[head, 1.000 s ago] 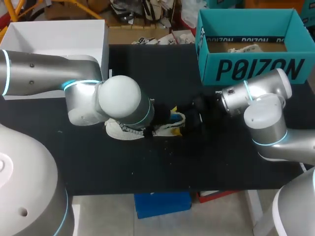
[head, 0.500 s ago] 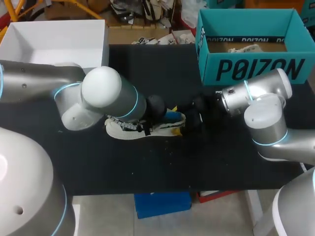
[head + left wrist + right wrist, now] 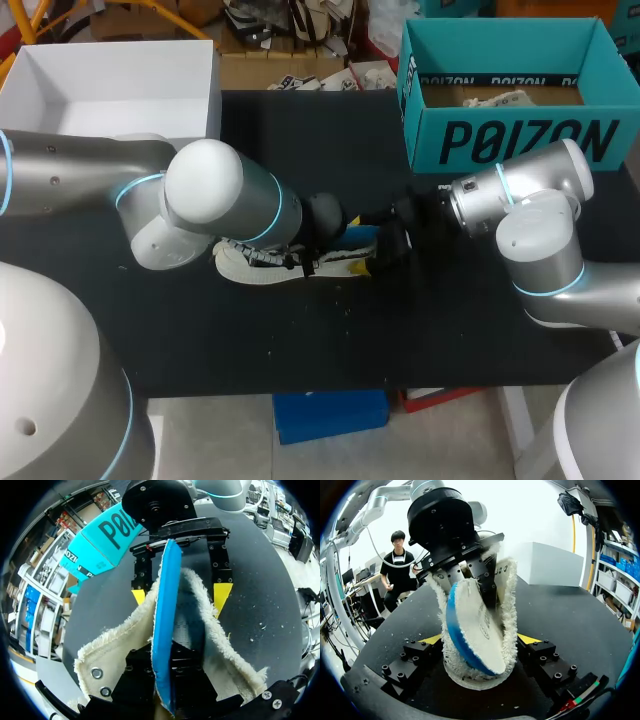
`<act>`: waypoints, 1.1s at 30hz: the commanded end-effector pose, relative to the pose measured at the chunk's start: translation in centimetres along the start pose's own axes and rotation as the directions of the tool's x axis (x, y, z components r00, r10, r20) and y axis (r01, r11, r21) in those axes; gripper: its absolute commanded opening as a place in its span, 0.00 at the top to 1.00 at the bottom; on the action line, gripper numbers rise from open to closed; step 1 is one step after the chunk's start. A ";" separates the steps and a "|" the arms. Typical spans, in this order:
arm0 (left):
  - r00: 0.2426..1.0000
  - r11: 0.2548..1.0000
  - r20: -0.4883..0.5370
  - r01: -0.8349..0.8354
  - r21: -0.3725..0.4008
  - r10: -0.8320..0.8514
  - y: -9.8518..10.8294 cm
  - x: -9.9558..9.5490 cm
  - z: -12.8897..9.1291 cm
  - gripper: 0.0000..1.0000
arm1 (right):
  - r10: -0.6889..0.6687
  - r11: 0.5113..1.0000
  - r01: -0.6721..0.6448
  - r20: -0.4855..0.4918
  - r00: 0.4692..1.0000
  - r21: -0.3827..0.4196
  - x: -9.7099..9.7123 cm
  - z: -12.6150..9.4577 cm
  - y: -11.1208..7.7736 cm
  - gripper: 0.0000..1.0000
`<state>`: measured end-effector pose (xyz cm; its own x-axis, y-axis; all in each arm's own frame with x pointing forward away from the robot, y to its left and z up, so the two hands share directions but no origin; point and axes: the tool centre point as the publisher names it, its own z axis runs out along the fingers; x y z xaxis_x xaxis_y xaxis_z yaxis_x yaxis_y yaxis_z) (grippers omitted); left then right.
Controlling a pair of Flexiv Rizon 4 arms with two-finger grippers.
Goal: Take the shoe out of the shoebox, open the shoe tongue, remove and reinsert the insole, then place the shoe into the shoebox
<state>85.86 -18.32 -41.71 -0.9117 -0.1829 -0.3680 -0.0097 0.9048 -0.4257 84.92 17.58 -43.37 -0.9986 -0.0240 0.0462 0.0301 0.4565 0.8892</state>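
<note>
1. Left arm's big joint has swung off the shoe toward the bench's left edge since a second ago, so more of the shoe shows. My right arm has barely shifted.
2. Shoe: white, around the middle of the bench, toe toward the left edge, fleecy opening toward the right edge.
3. Left pincer: fingers close together, clamped on the blue insole from both sides. Its yellow tips are hidden.
4. Insole stands on edge, partly out of the shoe. One end sticks up past the fleecy collar and the rest is down inside the opening.
5. Right pincer: spread wide, with one yellow tip against each side of the shoe's collar at the heel end, gripping the shoe.
6. The two pincers face each other over the shoe's opening, close together but with no contact visible.
7. Teal shoebox: open, at the far right corner, well apart from the shoe.
8. White box: open, at the far left corner.
</note>
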 end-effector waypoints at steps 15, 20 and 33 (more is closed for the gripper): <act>0.999 0.999 -0.028 -0.036 0.032 0.037 -1.9 0.4 1.5 0.50 | 0.001 1.000 -0.001 0.000 1.000 0.001 -0.1 0.5 -0.4 1.00; 0.997 0.996 -0.038 -0.060 0.061 0.062 -2.4 0.3 1.5 0.47 | 0.001 1.000 -0.001 0.000 1.000 0.001 -0.1 0.5 -0.4 1.00; 0.984 0.978 -0.060 -0.158 0.139 0.168 -4.7 0.8 1.3 0.55 | 0.001 1.000 -0.001 0.000 1.000 0.001 -0.1 0.5 -0.4 1.00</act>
<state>85.51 -22.92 -40.62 -0.9194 -0.0182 -0.3928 0.1820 0.8659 -0.4659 84.91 17.57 -43.38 -0.9987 -0.0243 0.0458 0.0296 0.4565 0.8892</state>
